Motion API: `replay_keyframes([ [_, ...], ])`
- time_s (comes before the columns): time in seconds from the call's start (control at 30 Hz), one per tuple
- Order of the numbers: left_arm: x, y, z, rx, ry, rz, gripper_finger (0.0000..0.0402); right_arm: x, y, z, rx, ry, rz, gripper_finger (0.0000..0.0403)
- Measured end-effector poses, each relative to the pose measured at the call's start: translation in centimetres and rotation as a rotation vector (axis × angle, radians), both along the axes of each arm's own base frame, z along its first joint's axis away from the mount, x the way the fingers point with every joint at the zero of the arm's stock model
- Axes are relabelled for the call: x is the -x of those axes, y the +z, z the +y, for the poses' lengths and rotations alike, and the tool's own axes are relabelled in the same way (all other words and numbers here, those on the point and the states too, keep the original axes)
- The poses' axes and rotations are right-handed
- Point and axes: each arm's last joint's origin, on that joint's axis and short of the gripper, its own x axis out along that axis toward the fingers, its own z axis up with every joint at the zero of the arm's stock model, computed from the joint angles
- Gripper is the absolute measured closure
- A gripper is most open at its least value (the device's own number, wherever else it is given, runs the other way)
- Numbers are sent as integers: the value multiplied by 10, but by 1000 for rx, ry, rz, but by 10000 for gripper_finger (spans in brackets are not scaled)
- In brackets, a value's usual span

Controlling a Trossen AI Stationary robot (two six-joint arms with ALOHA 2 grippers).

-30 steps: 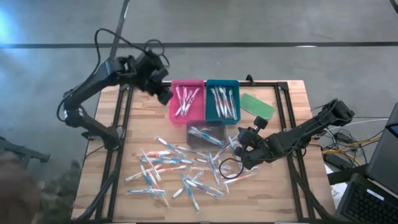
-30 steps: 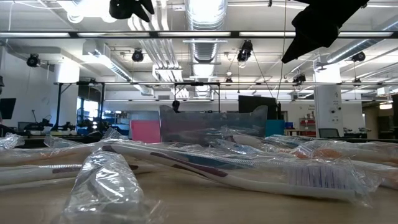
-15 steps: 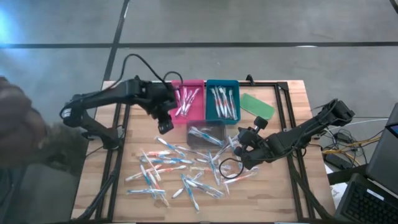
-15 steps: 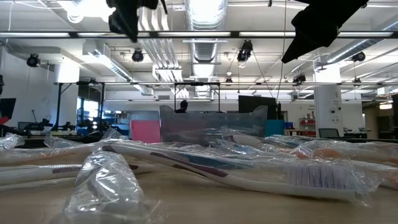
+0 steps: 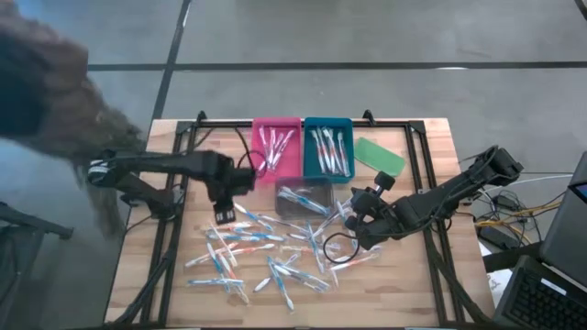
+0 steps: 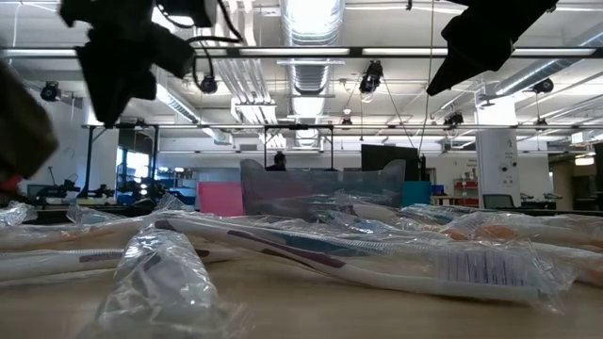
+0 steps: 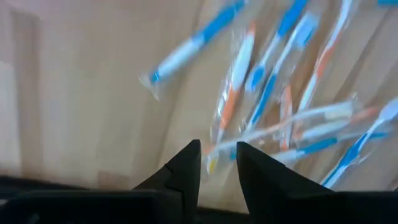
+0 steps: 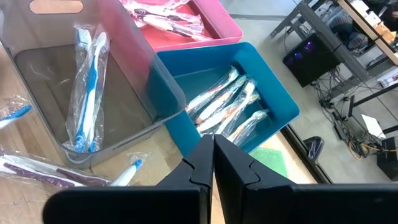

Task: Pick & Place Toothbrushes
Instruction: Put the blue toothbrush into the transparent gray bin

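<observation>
On the front half of the table [image 5: 431,284], wrapped toothbrushes [image 5: 252,252] are lying scattered; more in the pink tray [image 5: 275,147], blue tray [image 5: 327,147] and clear bin [image 5: 303,195]. Likely light, crinkly, slippery film; gripping mid-handle looks best. Left gripper [image 7: 216,158] is hanging over the pile's left edge, fingers slightly apart, empty. Right gripper [image 8: 212,149] is idling by the bin, fingers together.
</observation>
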Motion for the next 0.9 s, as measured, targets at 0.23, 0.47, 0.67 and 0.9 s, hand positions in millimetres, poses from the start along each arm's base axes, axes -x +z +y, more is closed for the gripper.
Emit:
replay_keyframes([
  [0.23, 4, -21, -30, -20, -158, -41, 301, -1, 0, 0, -5, 0, -9, 394],
  [0.47, -8, -40, -37, -49, -471, -200, 303, -2, 1, 1, -13, 0, -23, 394],
  [0.67, -13, -43, -34, -149, -504, -252, 305, -2, 1, 1, -13, 1, -23, 394],
  [0.9, -20, -48, -32, -254, -656, -324, 318, -2, -1, 1, -12, 1, -20, 394],
])
